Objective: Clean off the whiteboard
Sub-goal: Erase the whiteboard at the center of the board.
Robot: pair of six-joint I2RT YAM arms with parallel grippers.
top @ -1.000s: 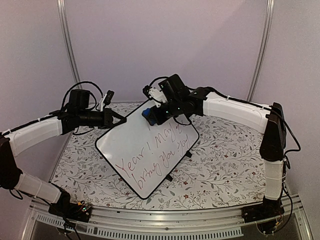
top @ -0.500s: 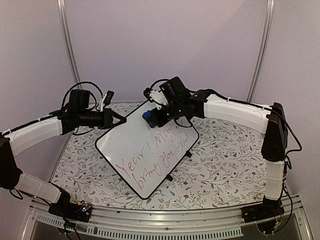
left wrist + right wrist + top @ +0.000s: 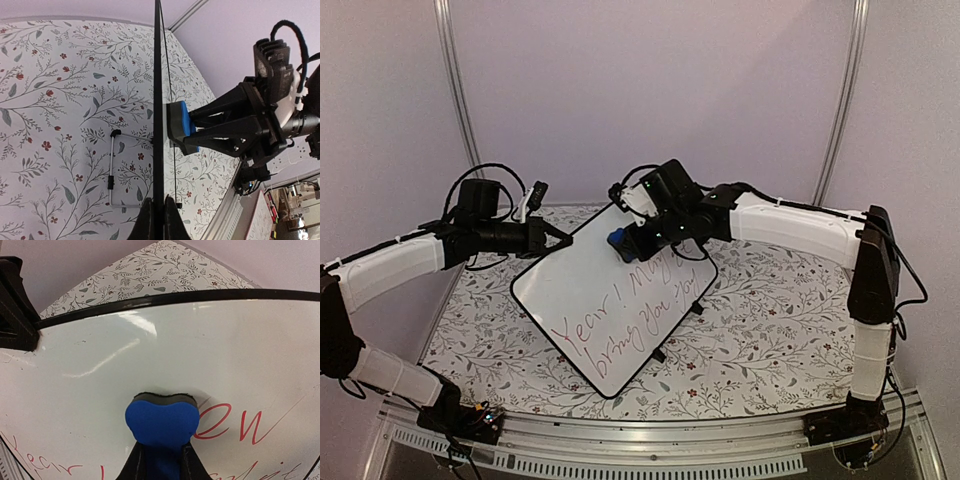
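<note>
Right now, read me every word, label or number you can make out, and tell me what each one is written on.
"Year! May" – red handwriting on the whiteboard, upper line; what follows is too cramped to read.
"bring you joy" – red handwriting, lower line; last word scrawled, less sure.
"ew" – red letters beside the blue eraser, right wrist view; the word's start does not show.
No other text is readable.

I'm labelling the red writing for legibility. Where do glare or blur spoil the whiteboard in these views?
Right wrist: pale glare streaks cross the whiteboard above the blue eraser, red writing sharp. Left wrist: board edge-on, no writing shown. Top external: even light, writing small and soft.
</note>
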